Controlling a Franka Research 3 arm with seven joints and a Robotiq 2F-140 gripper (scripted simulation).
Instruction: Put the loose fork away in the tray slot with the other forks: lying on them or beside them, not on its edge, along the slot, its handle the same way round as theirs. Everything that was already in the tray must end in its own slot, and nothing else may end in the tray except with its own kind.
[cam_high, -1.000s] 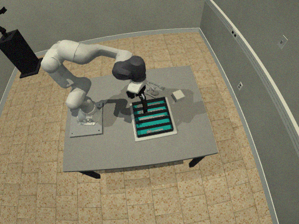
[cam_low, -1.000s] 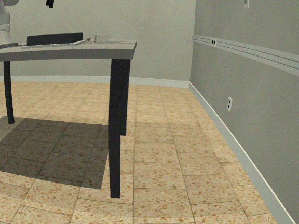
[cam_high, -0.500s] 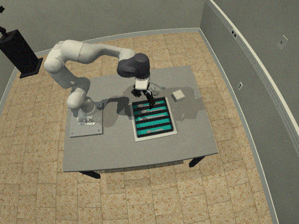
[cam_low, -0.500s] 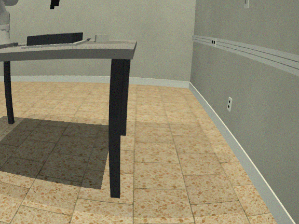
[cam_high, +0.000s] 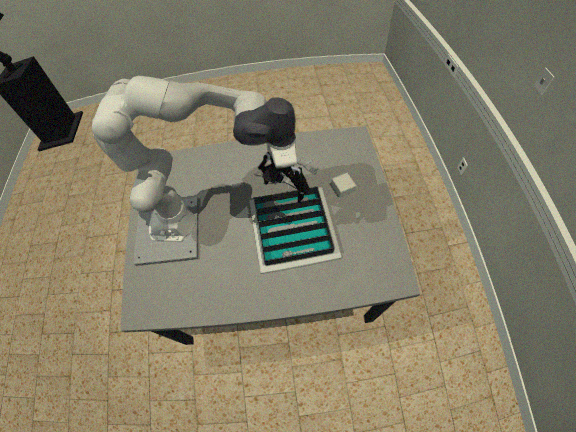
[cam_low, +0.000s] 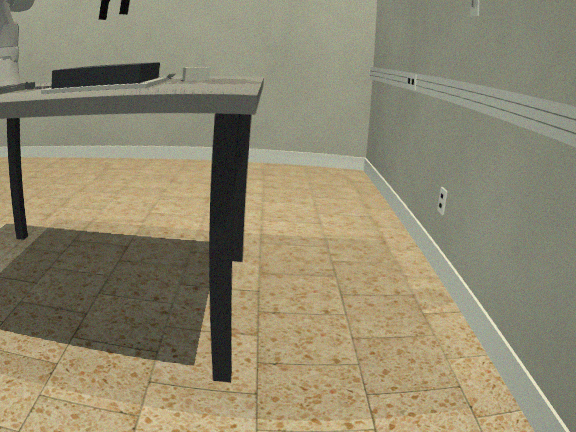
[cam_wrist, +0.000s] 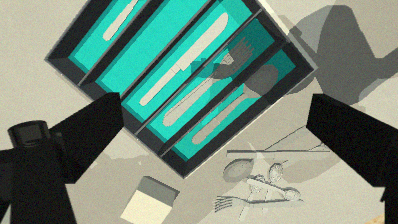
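I see my jaws spread wide (nothing between them), the loose fork on the table below them, the tray ahead.

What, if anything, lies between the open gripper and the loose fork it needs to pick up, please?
Nothing stands between the open gripper and the loose fork, but the fork lies in a pile of cutlery beside the tray, its handle touching or overlapping other pieces, so a clean grasp looks awkward.

The tray lay on the table. Loose cutlery and a block lay just beside it
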